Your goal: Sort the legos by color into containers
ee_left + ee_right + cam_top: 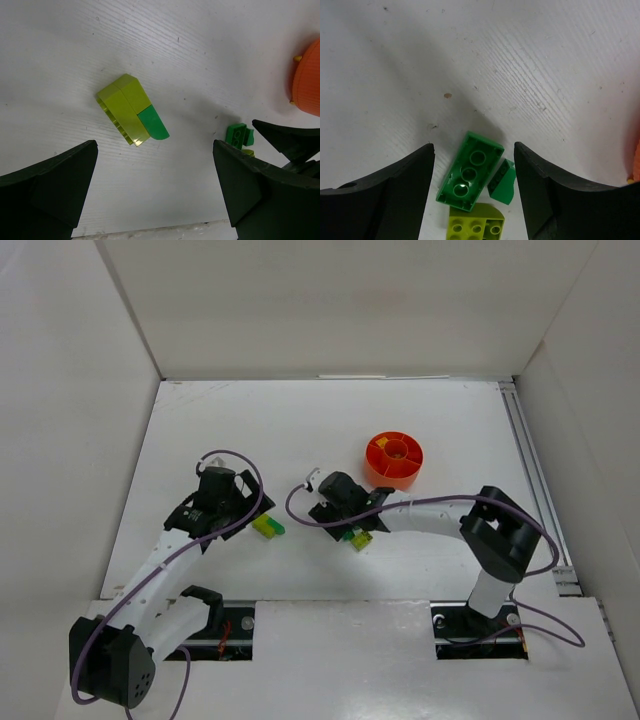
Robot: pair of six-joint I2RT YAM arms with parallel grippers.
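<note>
A lime brick (pixel 122 102) joined to a green curved piece (pixel 154 125) lies on the white table, ahead of my left gripper (pixel 155 190), which is open, empty and apart from it. The same pair shows in the top view (pixel 267 527) to the right of that gripper (pixel 245 517). My right gripper (pixel 472 185) is open and low, its fingers on either side of an upside-down green brick (pixel 470 170) and a small green slope piece (pixel 502 181), not closed on them. A lime studded brick (pixel 475 227) lies just below them. The orange dish (pixel 393 460) stands behind the right gripper (pixel 350 530).
White walls enclose the table on three sides. A metal rail (pixel 530 470) runs along the right edge. The right arm's black fingers (pixel 290 142) and a green brick (pixel 238 134) show at the right of the left wrist view, with the dish's rim (pixel 307 80) above.
</note>
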